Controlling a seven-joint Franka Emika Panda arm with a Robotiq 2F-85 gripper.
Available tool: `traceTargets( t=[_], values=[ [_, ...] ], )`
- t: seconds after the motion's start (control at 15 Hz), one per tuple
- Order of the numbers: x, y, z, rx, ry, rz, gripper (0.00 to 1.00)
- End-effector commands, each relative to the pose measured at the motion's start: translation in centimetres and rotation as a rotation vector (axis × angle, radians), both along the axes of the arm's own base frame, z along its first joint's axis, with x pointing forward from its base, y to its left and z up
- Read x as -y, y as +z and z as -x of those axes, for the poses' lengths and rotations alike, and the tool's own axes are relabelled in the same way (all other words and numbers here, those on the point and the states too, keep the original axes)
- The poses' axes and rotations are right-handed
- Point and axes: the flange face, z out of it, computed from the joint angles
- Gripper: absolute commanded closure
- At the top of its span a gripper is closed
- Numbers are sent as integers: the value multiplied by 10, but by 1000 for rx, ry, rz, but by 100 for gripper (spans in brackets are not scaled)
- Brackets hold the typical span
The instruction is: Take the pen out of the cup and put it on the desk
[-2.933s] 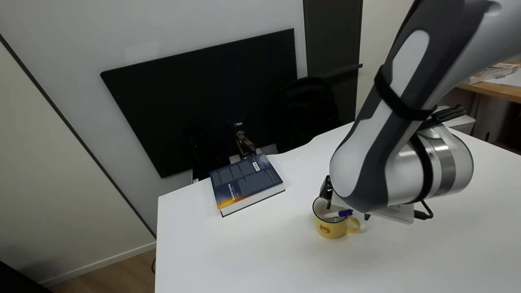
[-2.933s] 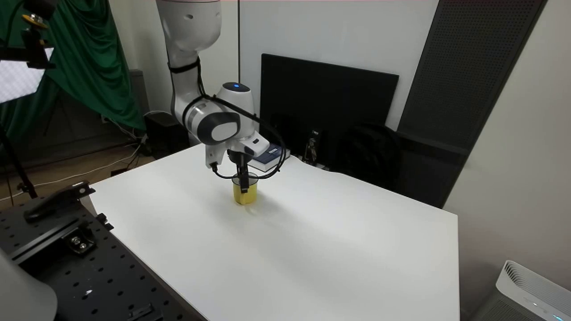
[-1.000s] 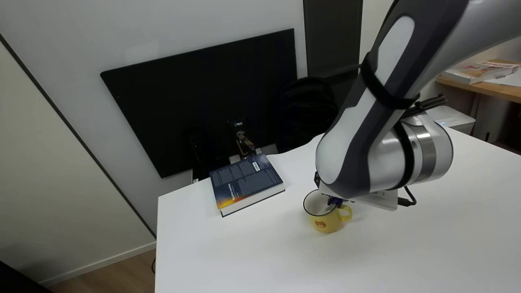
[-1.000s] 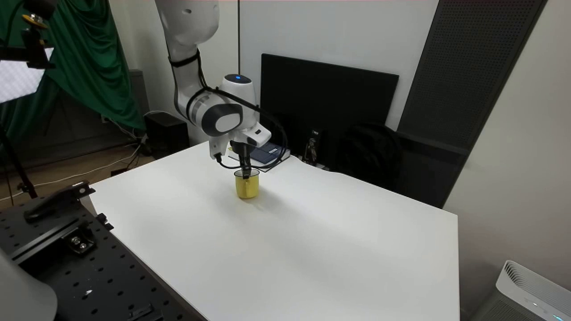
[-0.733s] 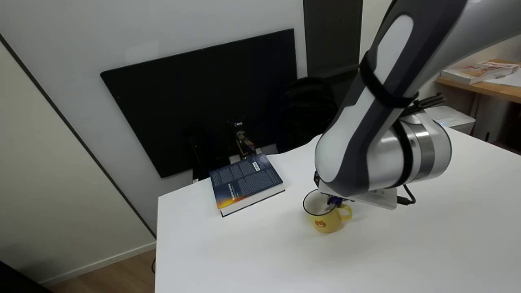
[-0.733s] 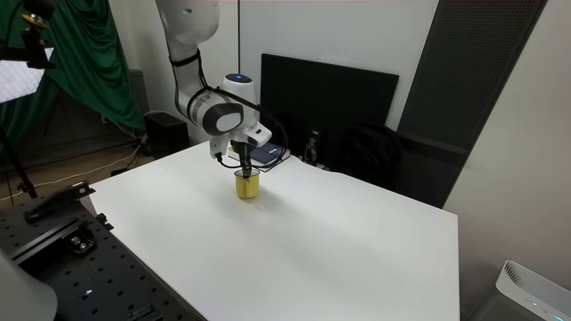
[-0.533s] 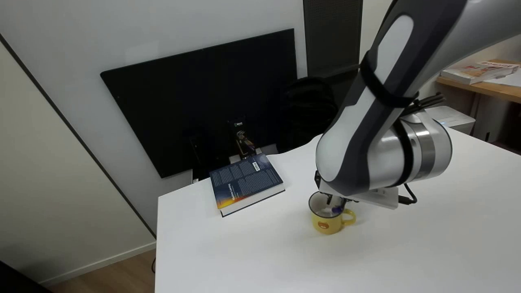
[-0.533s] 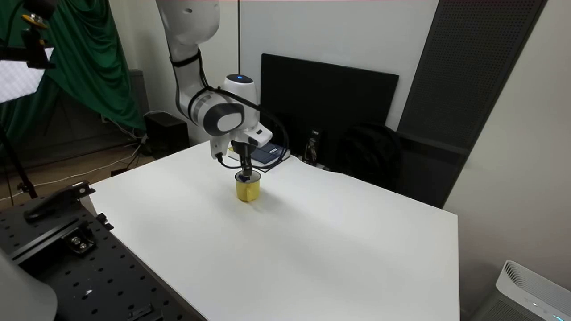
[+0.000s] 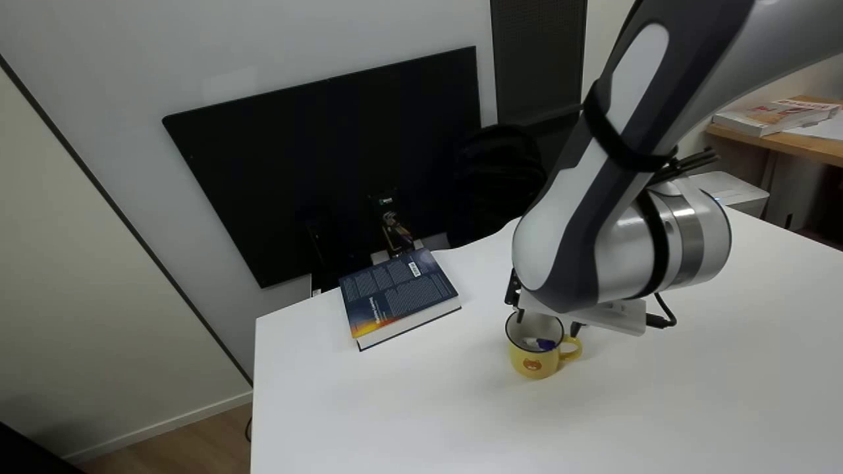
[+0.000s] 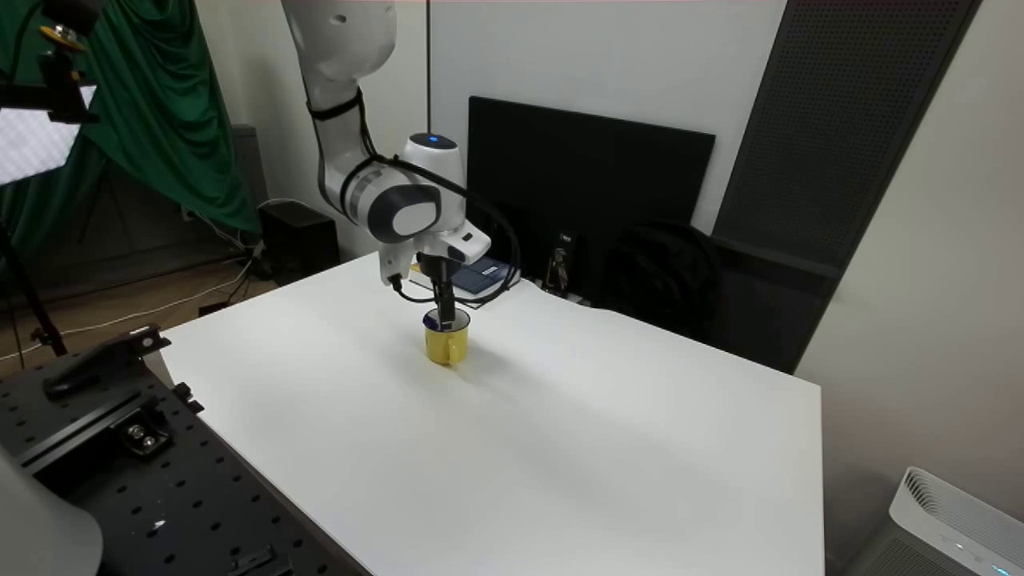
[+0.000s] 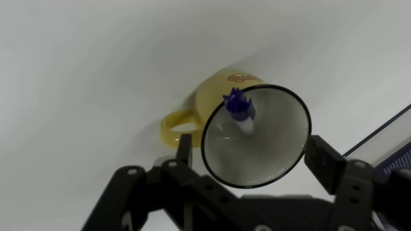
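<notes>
The yellow cup (image 9: 535, 363) stands on the white desk (image 9: 408, 408), its handle to the right in an exterior view. The pen (image 11: 239, 106) leans inside it, with its blue-purple cap at the rim and white body inside; its lower end is hard to see. My gripper (image 11: 249, 141) is open and empty over the cup. In the wrist view one finger stands by the handle, the other overlaps the far rim; whether it touches I cannot tell. The gripper also shows in both exterior views (image 9: 548, 322) (image 10: 446, 322), above the cup (image 10: 446, 346).
A dark blue book (image 9: 398, 293) lies near the desk's edge, and its corner shows in the wrist view (image 11: 395, 160). A black monitor (image 9: 329, 158) stands behind the desk. A black perforated plate (image 10: 184, 488) borders the desk.
The fingers were close together at the pen's cap a second ago and have spread apart. The pen sits lower in the cup. The cup has shifted slightly right in both exterior views and turned.
</notes>
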Motion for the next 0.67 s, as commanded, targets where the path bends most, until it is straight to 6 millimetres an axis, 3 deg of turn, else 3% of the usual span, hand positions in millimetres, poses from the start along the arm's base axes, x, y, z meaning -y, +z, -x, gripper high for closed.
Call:
traceTargets(
  t=[0.0,0.27,0.33,0.4,0.6],
  values=[
    [-6,0,-2,-21,-12,-13,0],
    [-17,-5,5,-51,3,-24,0],
    [-19,-6,6,-55,7,-25,8],
    [-22,-7,7,-58,13,-20,25],
    [-26,-7,9,-57,22,-18,49]
  ],
)
